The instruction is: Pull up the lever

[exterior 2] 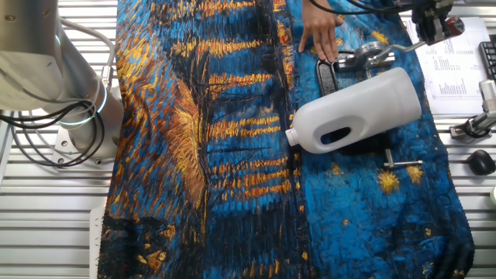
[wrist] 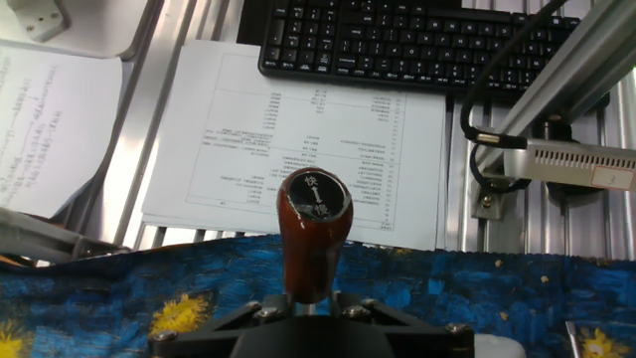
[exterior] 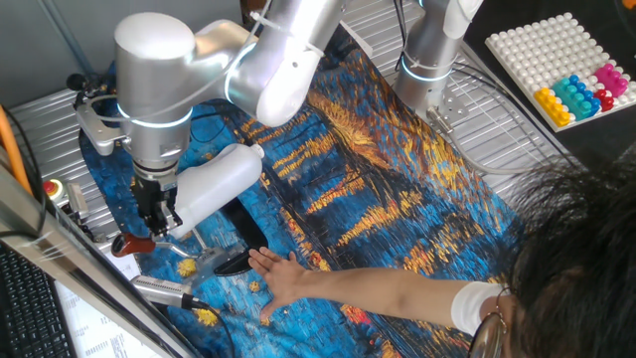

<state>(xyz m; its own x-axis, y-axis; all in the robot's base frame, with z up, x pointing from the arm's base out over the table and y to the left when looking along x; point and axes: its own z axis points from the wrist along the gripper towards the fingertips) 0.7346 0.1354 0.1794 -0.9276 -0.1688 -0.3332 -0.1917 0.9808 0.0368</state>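
Observation:
The lever has a slim silver arm (exterior: pixel 194 257) that ends in a dark-red knob (exterior: pixel 130 244), on the blue patterned cloth at the left edge of the table. In the hand view the knob (wrist: pixel 313 231) stands upright right in front of the camera. My gripper (wrist: pixel 313 303) sits round its lower end, with a dark finger (wrist: pixel 270 312) close against each side; it looks shut on it. In the other fixed view the gripper (exterior 2: pixel 434 25) is at the top right, above the lever arm (exterior 2: pixel 391 49), and the knob shows among its fingers there.
A person's hand (exterior: pixel 273 276) presses on the cloth by the lever's base (exterior 2: pixel 364 56). A big white plastic bottle (exterior: pixel 214 184) lies beside the gripper. A silver rod with a cable (exterior: pixel 164 290) lies at the cloth's edge. Papers and a keyboard (wrist: pixel 407 45) lie beyond.

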